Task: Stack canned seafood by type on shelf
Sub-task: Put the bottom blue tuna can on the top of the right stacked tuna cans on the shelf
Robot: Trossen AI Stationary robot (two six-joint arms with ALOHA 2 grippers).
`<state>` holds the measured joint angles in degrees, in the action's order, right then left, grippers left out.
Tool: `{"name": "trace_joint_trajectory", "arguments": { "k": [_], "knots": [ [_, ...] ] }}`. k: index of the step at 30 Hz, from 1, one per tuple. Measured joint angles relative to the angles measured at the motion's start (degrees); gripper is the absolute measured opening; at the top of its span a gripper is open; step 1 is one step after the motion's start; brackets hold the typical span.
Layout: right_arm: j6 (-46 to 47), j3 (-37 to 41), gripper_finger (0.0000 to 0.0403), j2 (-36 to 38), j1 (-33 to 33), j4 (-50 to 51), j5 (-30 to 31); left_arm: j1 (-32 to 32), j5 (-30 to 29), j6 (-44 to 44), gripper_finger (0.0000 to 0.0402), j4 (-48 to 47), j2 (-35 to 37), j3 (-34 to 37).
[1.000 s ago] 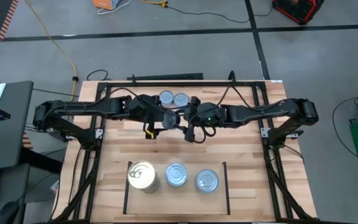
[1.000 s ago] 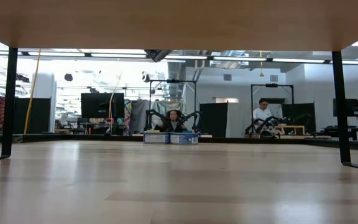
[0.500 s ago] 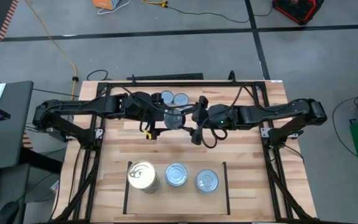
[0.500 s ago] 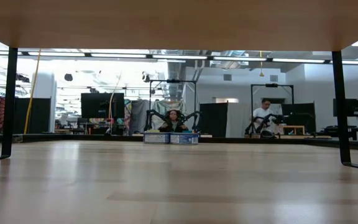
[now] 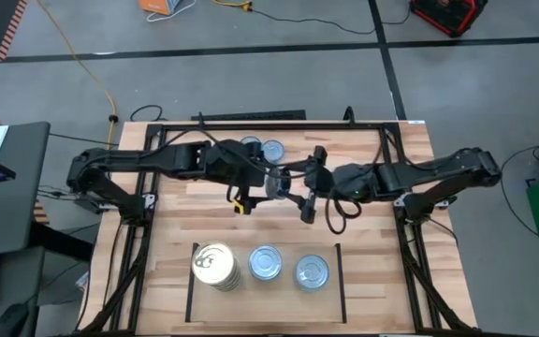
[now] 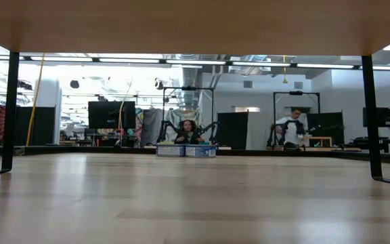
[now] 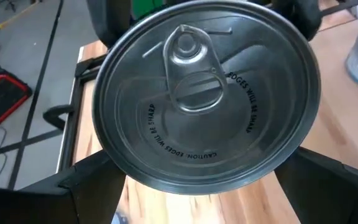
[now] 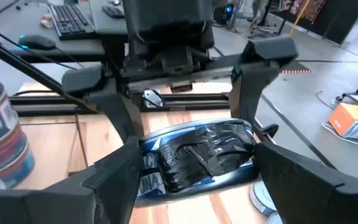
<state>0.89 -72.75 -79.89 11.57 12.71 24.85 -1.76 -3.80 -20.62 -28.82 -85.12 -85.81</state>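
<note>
Mid-surface, between the two arms in the high view, a silver-topped tin point(image 5: 273, 182) with blue sides hangs in both grippers at once: left gripper point(image 5: 268, 181) clamps it from one side, right gripper point(image 5: 293, 185) from the other. A second ago the grippers met further toward the left side and the tin already showed between them; half a second ago the tin was still at the meeting point, and now the whole pairing has shifted toward the right side, the right arm drawn back. Two more tins point(image 5: 262, 149) sit side by side at the far edge, same spot as before. On the shelf point(image 5: 339, 281) at the near edge, a gold-topped stack point(image 5: 214, 265) and two silver-topped stacks point(image 5: 267, 263) and point(image 5: 312, 271) stand in a row, unchanged. Left wrist view gives what the high view cannot: the held tin's lid point(image 7: 207, 93) face-on, pull tab and printed edge warning, dark fingers point(image 7: 89, 180) at each side of its rim. Right wrist view shows the tin's blue printed side wall point(image 8: 197, 155) between its own fingers point(image 8: 114, 174), with the left gripper's fingers point(image 8: 257, 68) gripping from beyond, jaws of both held wide on the tin. Low view sees none of this handover, only the two far tins point(image 6: 186, 150) and two people point(image 6: 292, 129) in the room behind.
</note>
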Motion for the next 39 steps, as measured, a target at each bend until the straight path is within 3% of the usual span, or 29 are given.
{"name": "trace_joint_trajectory", "arguments": {
  "k": [11,21,27,39],
  "knots": [
    [3.95,0.11,0.0331,4.79,8.84,4.43,8.85,3.63,0.31,0.17,0.0370,-4.59,-5.53,-12.01],
    [10.45,0.22,0.0331,4.63,18.76,7.30,18.95,7.84,0.33,0.55,0.0370,-11.57,-12.80,-22.89],
    [12.83,0.28,0.0331,4.51,23.39,7.32,21.59,10.28,0.84,0.81,0.0370,-10.13,-13.48,-24.17],
    [18.67,0.31,0.0331,3.36,27.18,8.26,21.15,12.69,4.29,3.93,0.0370,-7.10,-14.23,-24.40]
  ]
}}
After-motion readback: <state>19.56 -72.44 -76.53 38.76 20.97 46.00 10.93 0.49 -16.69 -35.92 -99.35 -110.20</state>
